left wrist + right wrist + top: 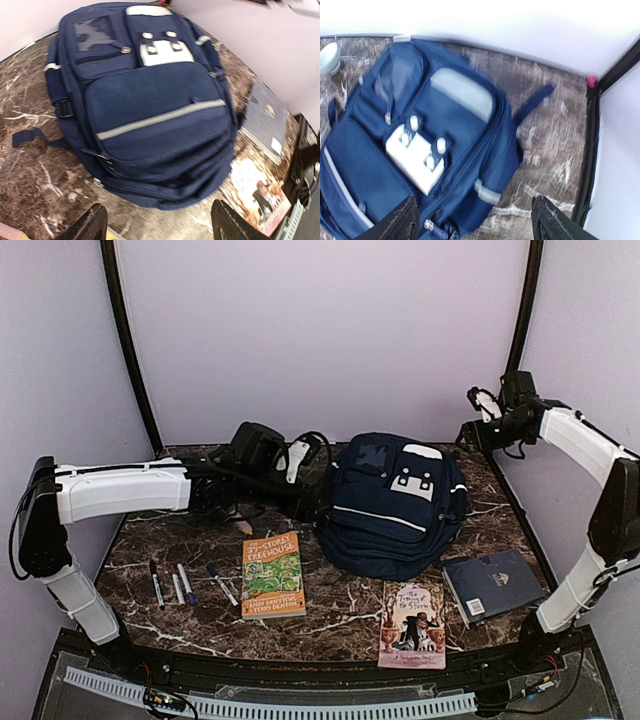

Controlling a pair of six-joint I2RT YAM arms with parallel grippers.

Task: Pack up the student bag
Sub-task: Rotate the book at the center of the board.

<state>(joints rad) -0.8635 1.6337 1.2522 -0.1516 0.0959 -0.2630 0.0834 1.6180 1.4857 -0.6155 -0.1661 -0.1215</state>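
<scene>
Navy student bag (390, 505): soft cloth, fat & lumpy. Lies flat on its back, mid-right of the table, front side up.
Bag parts: white stripe across the front, grey-white patch w/ round studs near the top, small metal zip tabs. Zips look shut, I think.
Bag long way: top end to the back wall, bottom end to the near edge, turned a bit.
Bag vs left gripper (159, 222): bag is to its right, just beside. This arm is held well above the table & is the nearer one.
Left gripper state: fingers wide apart, nothing between them.
Bag vs right gripper (477, 222): gripper is up high by the back-right corner, looks down on the bag's top end, not touching.
Right gripper state: fingers apart too, holds nothing.
Next move (my guess): left arm goes for a zip first, since the bag looks closed.
Table (340, 615): dark stone look w/ white veins, hard & shiny.
Books: green-orange book (272, 575) left of bag, pink book (412, 625) in front of bag, dark blue book (494, 585) just by bag's near-right corner. All flat, thin, stiff.
Pens (175, 583): a few thin sticks, near left, well apart from bag.
</scene>
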